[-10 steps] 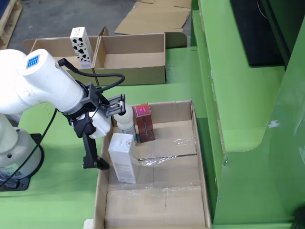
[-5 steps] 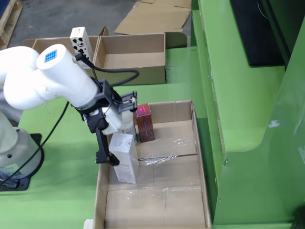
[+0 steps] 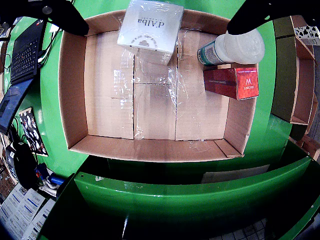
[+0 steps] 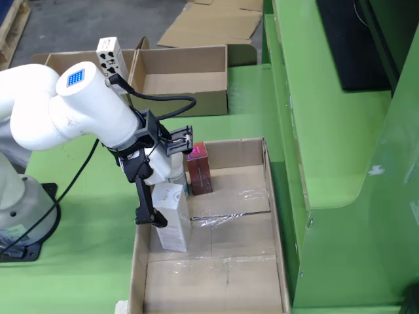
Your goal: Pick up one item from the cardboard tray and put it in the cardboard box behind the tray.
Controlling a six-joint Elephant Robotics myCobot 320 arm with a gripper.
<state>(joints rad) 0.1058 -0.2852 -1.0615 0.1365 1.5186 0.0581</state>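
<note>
In the wrist view the gripper point(image 3: 155, 17) spreads wide, holding nothing, over the tray point(image 3: 75, 100). The white box point(image 3: 150, 27) lies between its fingers, the bottle point(image 3: 231, 49) and red box point(image 3: 231, 81) rightward. In the fixed view the fingers point(image 4: 145, 209) hang beside the white box point(image 4: 171, 219); the cardboard box point(image 4: 183, 78) sits well beyond.

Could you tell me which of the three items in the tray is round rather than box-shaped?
The bottle; the white box and red box are flat-sided cartons.
</note>
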